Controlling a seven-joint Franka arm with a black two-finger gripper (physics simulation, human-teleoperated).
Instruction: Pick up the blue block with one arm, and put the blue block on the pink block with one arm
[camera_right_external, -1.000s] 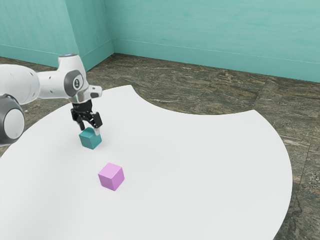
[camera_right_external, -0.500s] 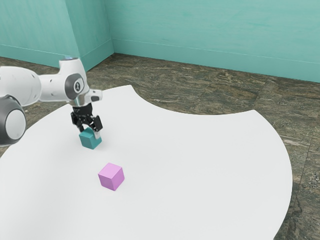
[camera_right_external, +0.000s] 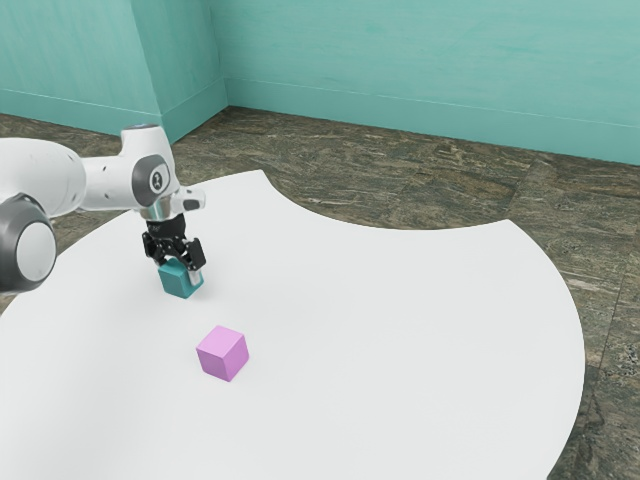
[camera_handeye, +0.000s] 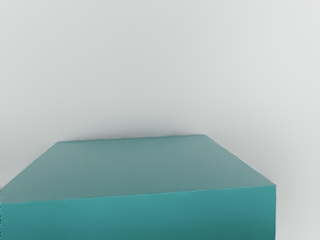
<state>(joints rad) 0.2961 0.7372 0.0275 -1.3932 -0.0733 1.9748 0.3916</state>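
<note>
The exterior view is showing the gripper (camera_right_external: 180, 264) standing wide, its fingers straddling the top of the blue block (camera_right_external: 180, 286) without visibly clamping it. The block is sitting on the white table (camera_right_external: 400, 330). The pink block (camera_right_external: 222, 352) is lying apart from it, nearer the camera. The wrist view is adding the blue block's top face (camera_handeye: 140, 170) just under the hand, with bare table beyond. Compared with a second ago, the hand is standing lower; both blocks are keeping their places
</note>
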